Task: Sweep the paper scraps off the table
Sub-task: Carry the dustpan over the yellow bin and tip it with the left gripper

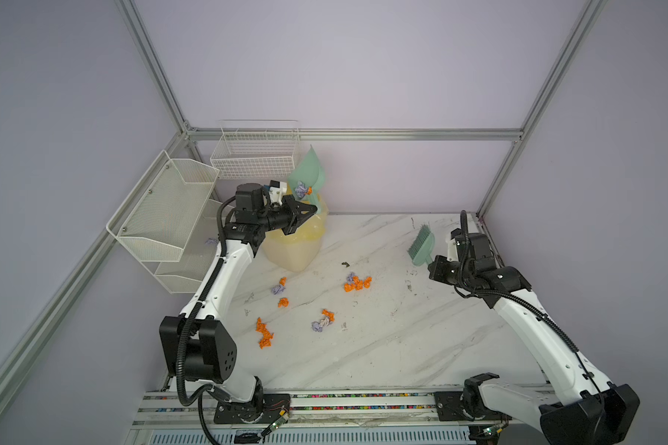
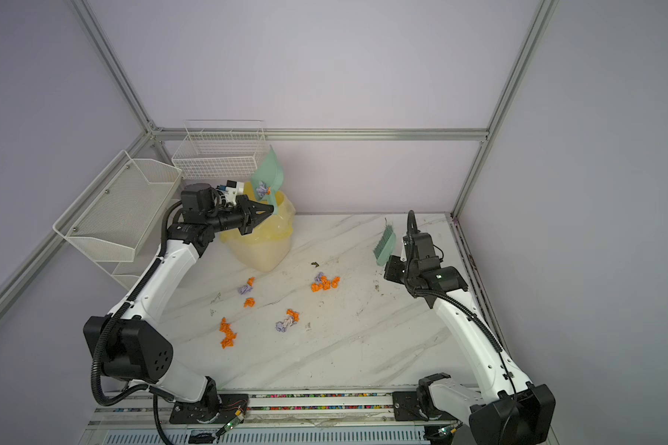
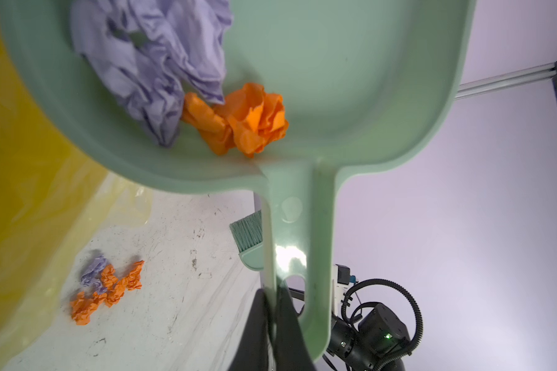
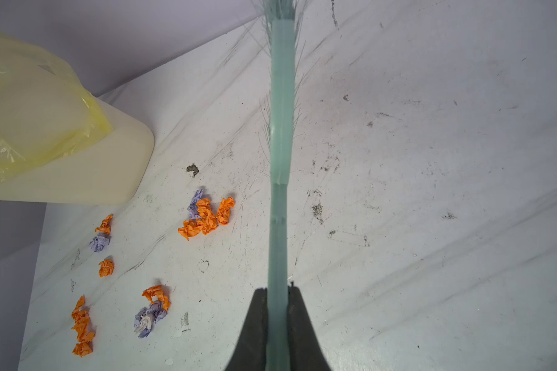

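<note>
Paper scraps (image 1: pixel 357 284) scattered on the desk (image 1: pixel 382 346), two more in the dustpan (image 1: pixel 309 169).
Grips dustpan handle with left tool (image 1: pixel 312 210) above the yellow-lined bin (image 1: pixel 294 248); clamps brush (image 1: pixel 421 240) handle in right tool (image 1: pixel 429 266), well apart from the scraps.

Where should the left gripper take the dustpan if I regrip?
By the free end of its handle, coming in across the handle from the scoop's open side, jaws across its thin edge, as the left gripper does now. The handle is straight and narrow; the scoop is too wide and holds paper scraps.
</note>
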Controlling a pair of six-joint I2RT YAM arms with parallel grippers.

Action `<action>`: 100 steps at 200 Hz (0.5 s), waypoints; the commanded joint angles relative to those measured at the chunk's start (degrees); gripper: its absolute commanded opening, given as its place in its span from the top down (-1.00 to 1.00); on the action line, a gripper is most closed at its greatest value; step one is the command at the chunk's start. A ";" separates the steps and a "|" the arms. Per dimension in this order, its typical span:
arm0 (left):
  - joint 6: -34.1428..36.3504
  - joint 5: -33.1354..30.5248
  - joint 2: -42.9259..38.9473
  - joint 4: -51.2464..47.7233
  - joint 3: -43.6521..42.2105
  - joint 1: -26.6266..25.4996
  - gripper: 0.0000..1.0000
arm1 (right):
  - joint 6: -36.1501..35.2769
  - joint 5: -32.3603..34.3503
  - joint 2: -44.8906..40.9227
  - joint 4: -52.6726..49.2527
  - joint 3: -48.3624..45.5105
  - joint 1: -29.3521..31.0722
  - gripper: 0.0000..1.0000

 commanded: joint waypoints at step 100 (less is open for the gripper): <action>-29.93 9.45 -5.16 40.93 -17.72 4.89 1.00 | 0.47 -1.15 0.15 1.06 2.21 -0.18 1.00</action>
